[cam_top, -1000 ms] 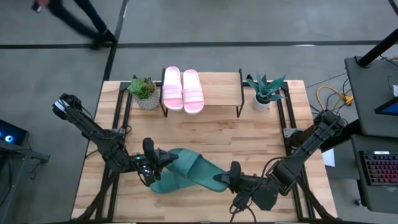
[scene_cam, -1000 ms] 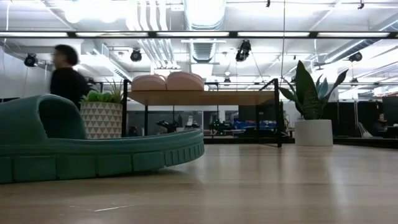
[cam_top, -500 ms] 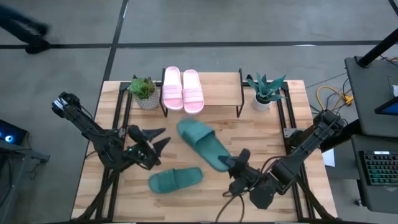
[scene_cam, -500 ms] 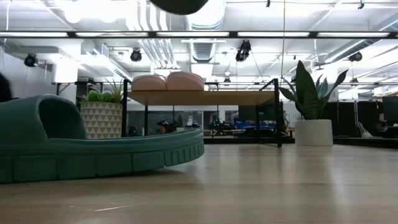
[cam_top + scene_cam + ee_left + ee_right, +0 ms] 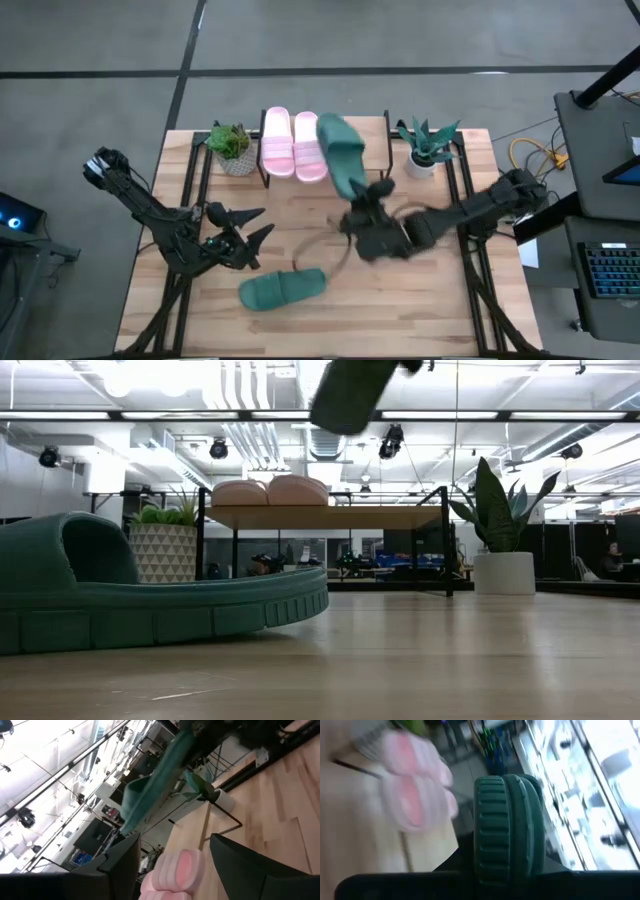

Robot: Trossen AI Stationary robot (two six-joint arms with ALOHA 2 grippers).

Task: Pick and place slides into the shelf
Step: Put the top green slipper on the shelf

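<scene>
Two pink slides (image 5: 293,145) lie side by side on the left half of the shelf (image 5: 372,150), soles down. My right gripper (image 5: 368,203) is shut on one green slide (image 5: 342,155) and holds it in the air over the shelf's right half; the low view shows this slide (image 5: 350,395) high above the shelf (image 5: 330,517). The other green slide (image 5: 283,288) lies flat on its sole on the table near the front edge. My left gripper (image 5: 250,232) stands open above the table, left of centre, holding nothing. My right gripper pinches the green slide's near end (image 5: 507,865) between its two fingers. The fingers come from the table's near side and point toward the far edge, along the slide. The slide sticks out ahead of them, tilted, clear of shelf and table.
A potted plant (image 5: 232,148) stands left of the shelf and another (image 5: 428,148) right of it. Black frame rails run along both table sides. A loose cable loop (image 5: 335,245) hangs by the right arm.
My left gripper has opened, let go of the green slide that my right gripper now holds and drawn back from it; the other slide stays on the table. My right gripper has carried its green slide up and toward the far edge, over the shelf.
</scene>
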